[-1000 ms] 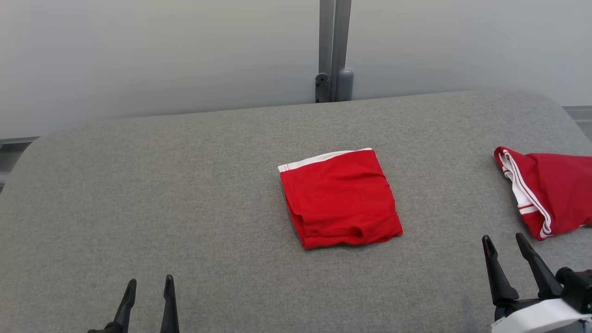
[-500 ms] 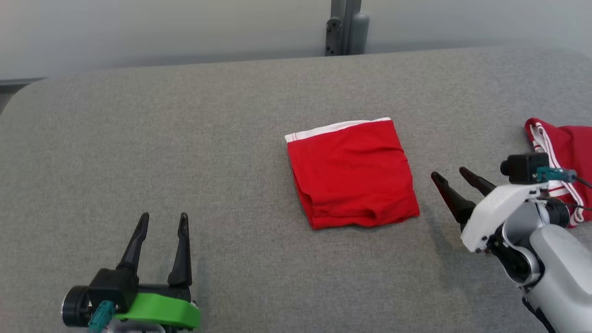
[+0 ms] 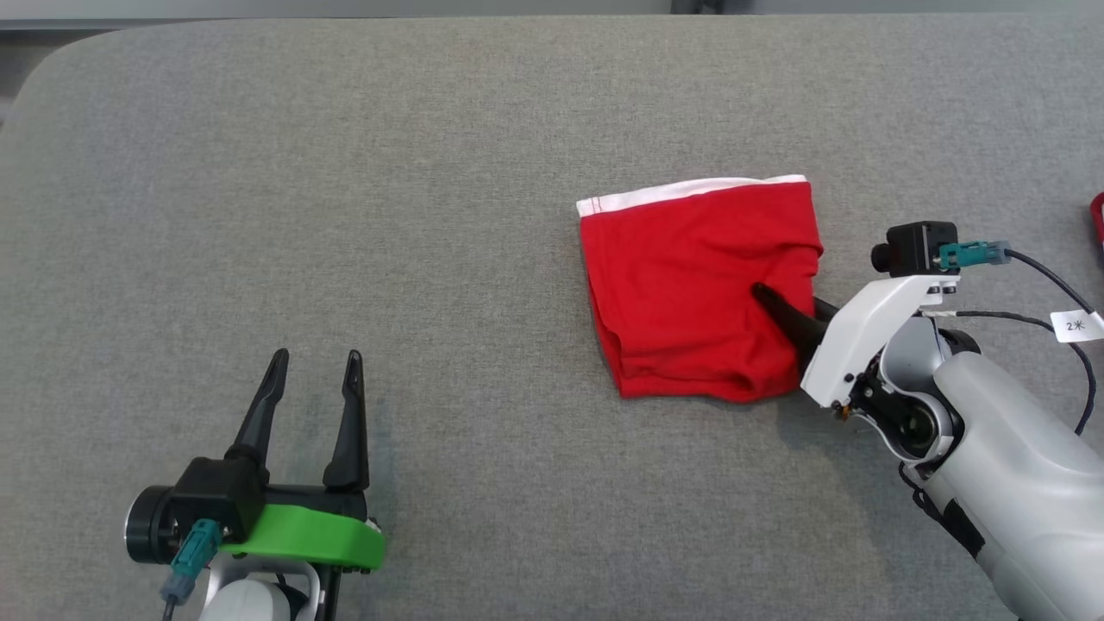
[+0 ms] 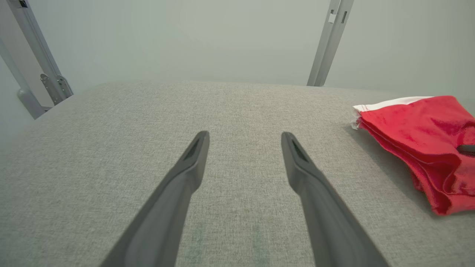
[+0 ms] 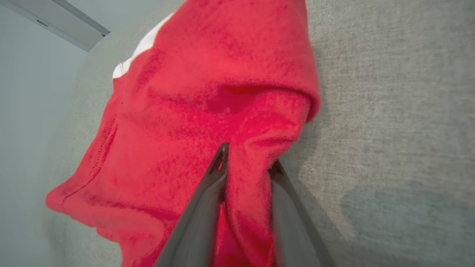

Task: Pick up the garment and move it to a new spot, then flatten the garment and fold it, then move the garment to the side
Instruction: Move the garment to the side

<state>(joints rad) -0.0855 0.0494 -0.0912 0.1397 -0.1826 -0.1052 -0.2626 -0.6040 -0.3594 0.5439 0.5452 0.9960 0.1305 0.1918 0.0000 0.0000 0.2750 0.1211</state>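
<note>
**Right fingers bite the garment's edge**

Reaching in since half a second ago, my right gripper point(image 3: 789, 304) has gone from standing clear of the garment point(image 3: 690, 293) to working into its right edge. My head has also tipped further down.

Closest to me, my right forearm point(image 3: 1009, 466) comes up from the lower right corner. It bends at the pale wrist, so the gripper points away and to the left, low over the grey padded surface point(image 3: 431, 172). One of its fingers point(image 5: 200, 207) lies on top of the red cloth and the other is tucked in at the cloth's edge. A thick fold is bunched between them, so I am pinching the garment there.

Ahead of that grip the garment is a folded red square, puckered where I hold it. Its white waistband point(image 3: 690, 191) runs along the side farthest from the fingertips.

My left gripper point(image 3: 316, 358) sits on a green bracket, fingers pointing straight away and spread wide with nothing between them. The garment is ahead of it and well off to its right.
</note>
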